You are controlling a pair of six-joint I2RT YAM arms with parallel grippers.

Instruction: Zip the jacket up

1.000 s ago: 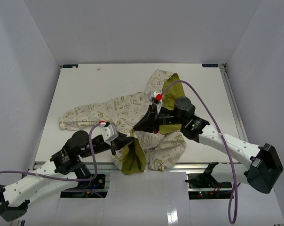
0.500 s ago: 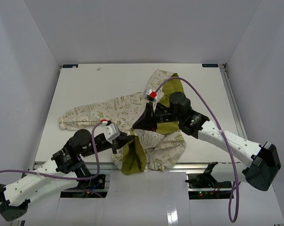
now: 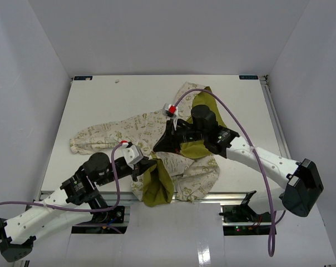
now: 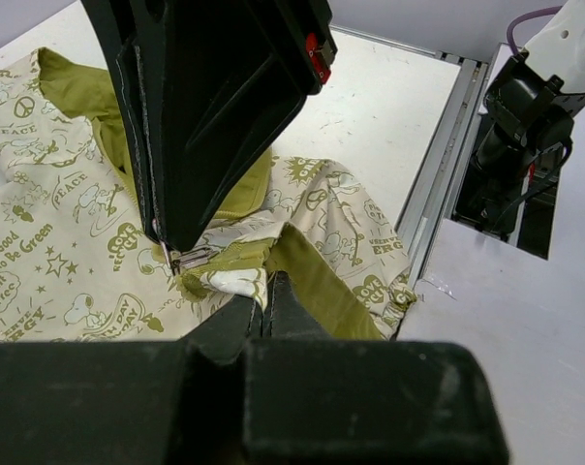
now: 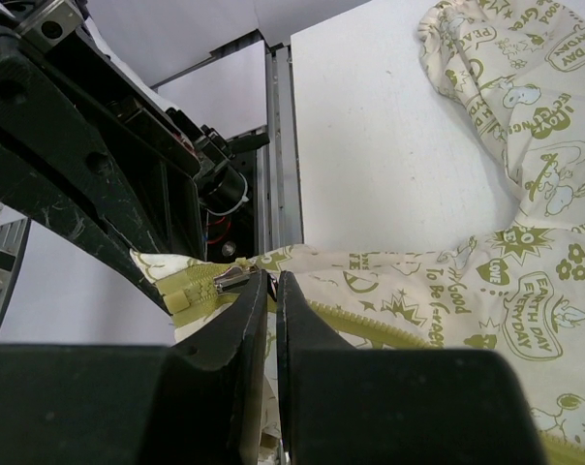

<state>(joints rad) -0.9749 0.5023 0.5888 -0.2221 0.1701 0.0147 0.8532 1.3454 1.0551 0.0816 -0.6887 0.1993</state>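
The jacket point(image 3: 129, 129), cream with green print, lies spread on the white table with its hood toward the back. My left gripper point(image 3: 152, 164) is shut on the jacket's bottom hem beside the zipper; the left wrist view shows its fingertips point(image 4: 264, 295) pinching the cream and olive edge. My right gripper point(image 3: 156, 149) comes in from the right and is shut on the pull of the metal zipper slider point(image 5: 230, 279), which sits at the zipper's bottom end. Green zipper teeth point(image 5: 389, 327) run off to the right of that gripper point(image 5: 271, 281). The slider point(image 4: 189, 259) also shows at the right gripper's tip.
Olive lining point(image 3: 157, 189) folds over the table's near edge by the metal rail point(image 3: 229, 194). One sleeve point(image 3: 84, 142) stretches left across the table point(image 3: 101, 100). White walls enclose the sides and back. The two grippers are almost touching.
The right arm's wrist and elbow have swung left and toward the back while its fingertips stayed at the slider. The left gripper has barely moved. Both stayed shut.
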